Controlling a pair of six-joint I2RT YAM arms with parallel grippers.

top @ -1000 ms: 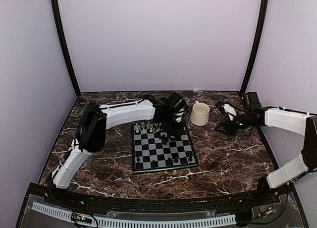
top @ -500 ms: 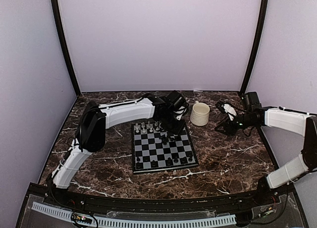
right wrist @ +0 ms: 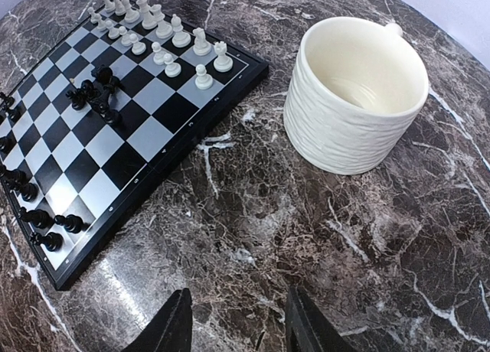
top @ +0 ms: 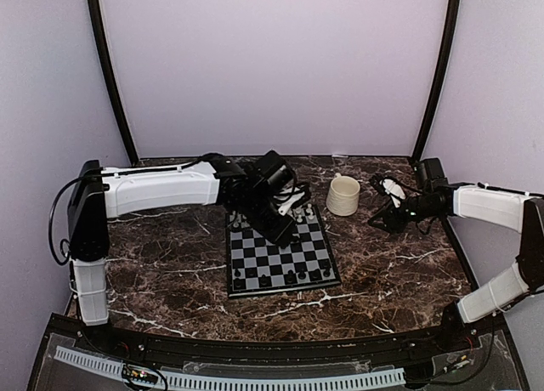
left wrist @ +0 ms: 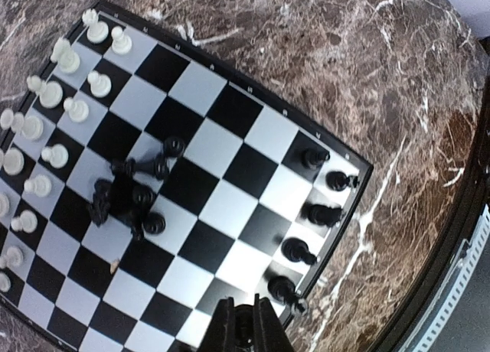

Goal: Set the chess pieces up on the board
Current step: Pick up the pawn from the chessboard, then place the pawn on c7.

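The board (top: 293,257) lies mid-table. White chess pieces (left wrist: 46,122) stand in two rows at its far side. Several black pieces (left wrist: 321,213) stand along its near edge, and a heap of black pieces (left wrist: 134,191) lies toppled near the middle. My left gripper (top: 280,229) hovers over the board, shut on a small black piece (left wrist: 246,321) between its fingertips, above the near corner squares. My right gripper (top: 376,223) is open and empty, low over bare marble right of the board, with its fingers (right wrist: 178,329) spread wide.
A cream mug (top: 342,195) stands upright and empty just off the board's far right corner, also in the right wrist view (right wrist: 356,92). Dark marble tabletop surrounds the board. Purple walls and black posts close in the back and sides.
My left arm has swung its elbow out to the left and lifted. Its gripper has moved from the heap toward the near side of the board. The right arm has not moved.
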